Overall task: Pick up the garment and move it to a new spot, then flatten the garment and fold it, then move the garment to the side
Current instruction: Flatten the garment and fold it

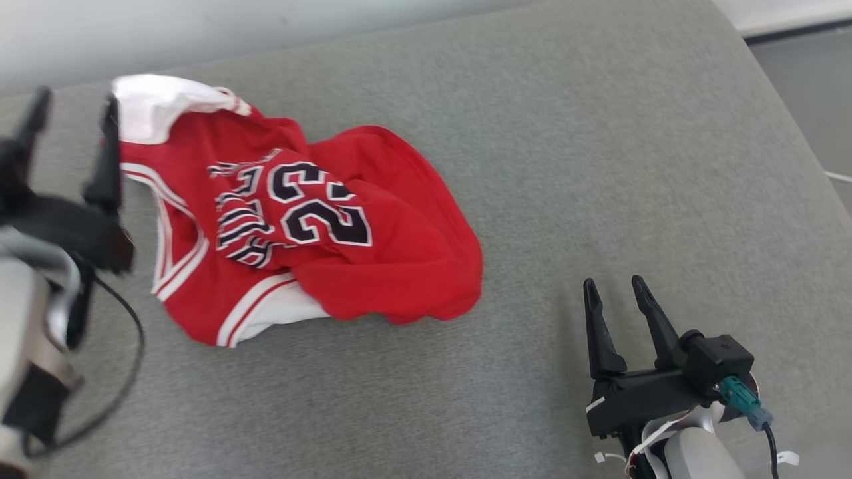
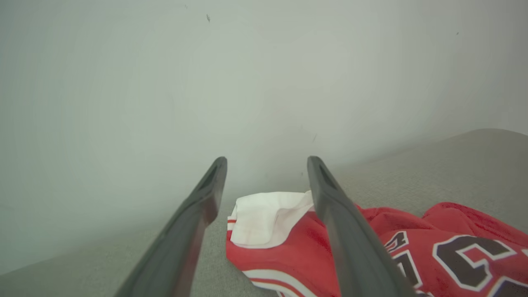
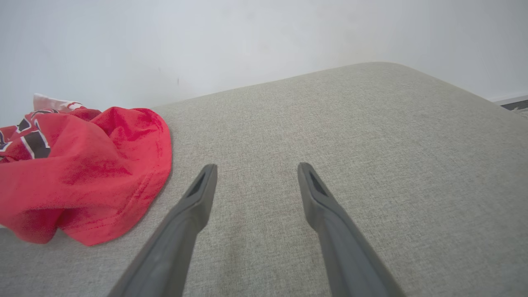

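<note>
we see the red basketball jersey (image 1: 399,266) lying crumpled on the left part of the grey upholstered cushion (image 1: 599,166), black numerals with white outline facing up, and a white flap at its far left corner near the wall (image 2: 165,82).

left gripper (image 1: 74,103): fingers spread wide, nothing between them. it sits at the jersey's left edge and is motion-blurred in head view. the inner finger overlaps the white flap there, but we can't tell if it touches the cloth. in left wrist view the left gripper (image 2: 267,163) points toward the wall, the white flap shows in the gap between the fingers, and the jersey (image 2: 297,247) runs off to the right behind one finger.

right gripper (image 1: 614,283): fingers fully open and empty, over bare cushion well to the right of the jersey, with no contact to the garment. in right wrist view the right gripper (image 3: 256,167) has plain cushion (image 3: 371,144) ahead and the jersey (image 3: 82,173) bunched off to the left, apart from the fingers.

a teal connector (image 1: 735,392) sits on the right wrist.
</note>
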